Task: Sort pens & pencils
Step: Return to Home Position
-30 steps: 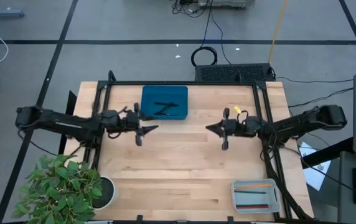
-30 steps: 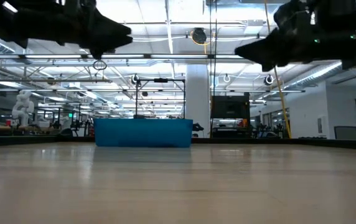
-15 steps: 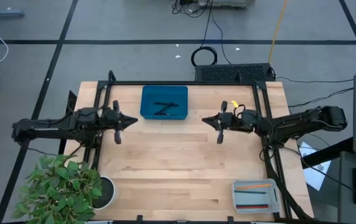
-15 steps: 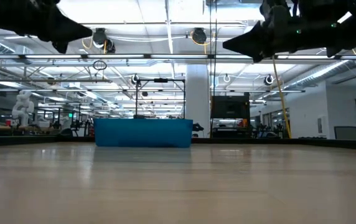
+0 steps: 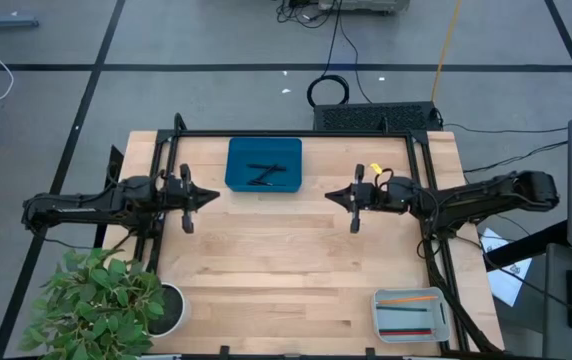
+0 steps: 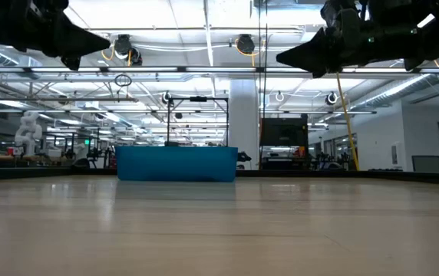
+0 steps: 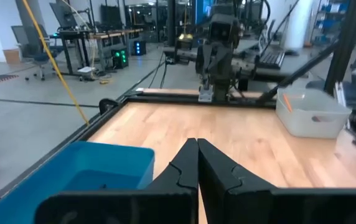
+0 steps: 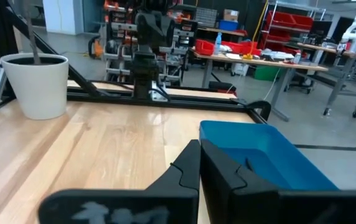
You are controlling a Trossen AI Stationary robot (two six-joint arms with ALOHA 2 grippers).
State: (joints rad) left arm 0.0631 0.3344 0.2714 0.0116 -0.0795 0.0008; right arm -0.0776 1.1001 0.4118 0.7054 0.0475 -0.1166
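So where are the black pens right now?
In the high view, the black pens lie inside the blue tray at the far edge of the table, a bit left of the middle.

The pens lie in the tray at the bench's far side; the pencils lie in the bin at its near right corner.

The left gripper has withdrawn leftward from its earlier reach by the blue tray's front corner (mostly in the first half-second); the right gripper has shifted slightly toward the table's far side.
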